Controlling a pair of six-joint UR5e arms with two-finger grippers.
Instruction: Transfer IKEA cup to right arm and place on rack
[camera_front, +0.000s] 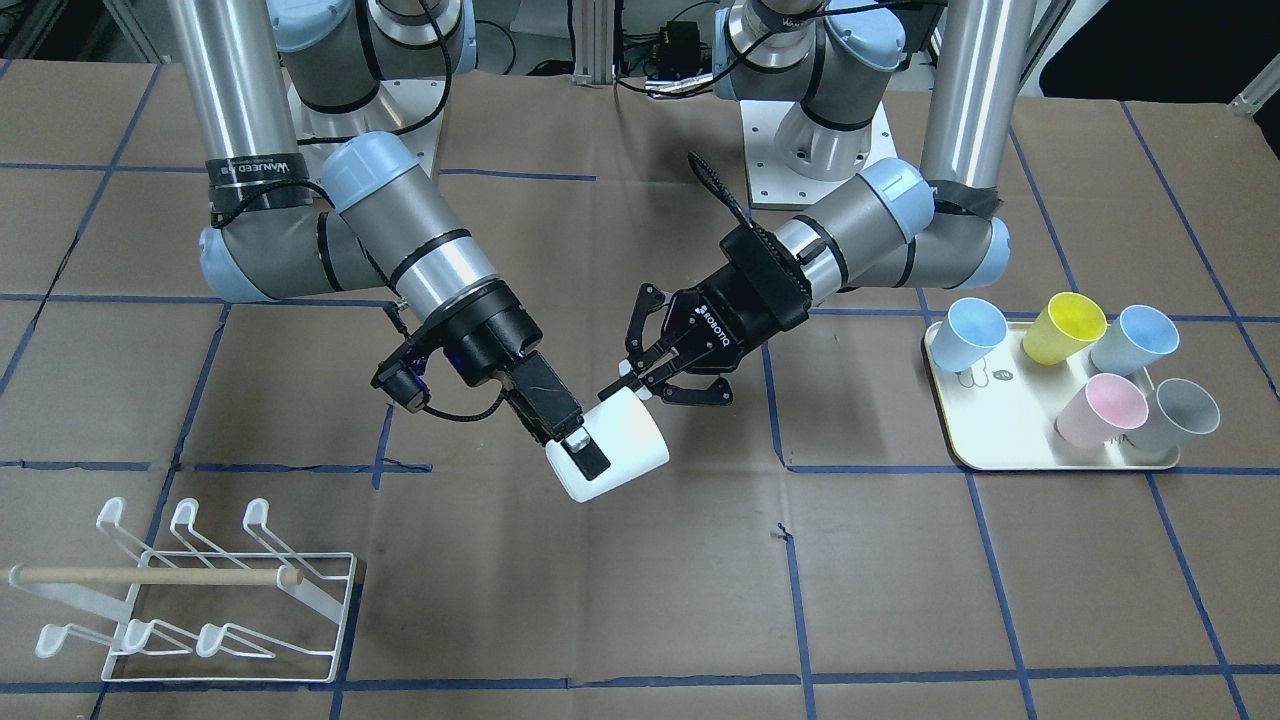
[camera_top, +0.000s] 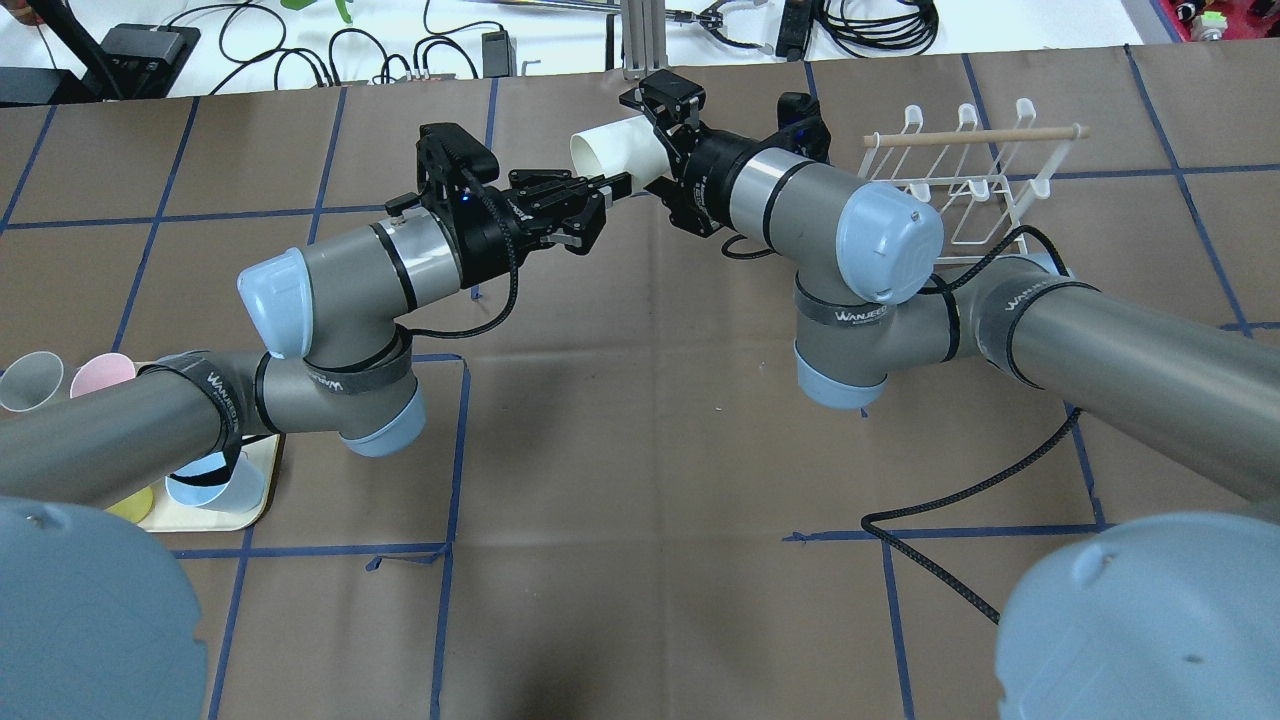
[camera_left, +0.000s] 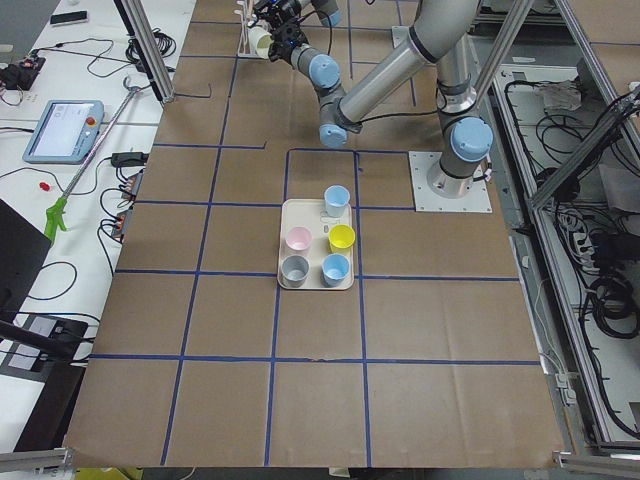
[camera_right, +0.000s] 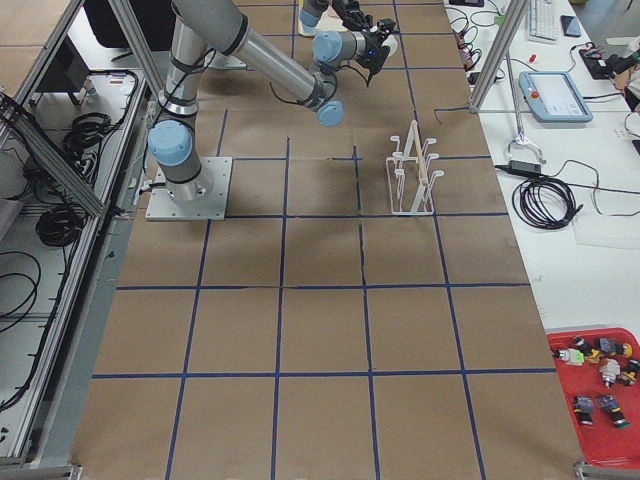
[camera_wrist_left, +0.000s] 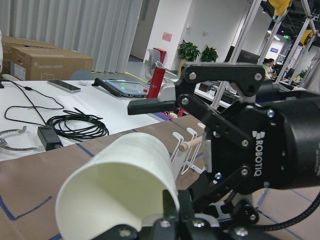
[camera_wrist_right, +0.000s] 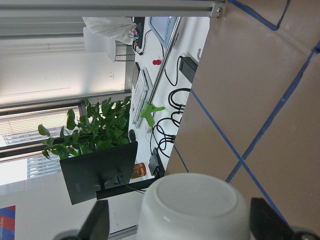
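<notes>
The white cup (camera_front: 625, 440) hangs on its side above the table's middle, between both arms. My left gripper (camera_front: 628, 388) is shut on its rim, with one finger inside the mouth, as the left wrist view shows on the cup (camera_wrist_left: 120, 185). My right gripper (camera_front: 598, 458) straddles the cup's base end, with one pad lying along its side. In the right wrist view the cup's base (camera_wrist_right: 195, 205) sits between the fingers (camera_wrist_right: 100, 222), with a gap on one side, so this gripper reads as open. The white wire rack (camera_front: 230, 590) stands empty on the right arm's side.
A cream tray (camera_front: 1000, 445) on the left arm's side holds several cups in blue, yellow, pink and grey. The right arm's thin black cable (camera_top: 960, 500) trails over the table. Blue tape lines cross the brown surface.
</notes>
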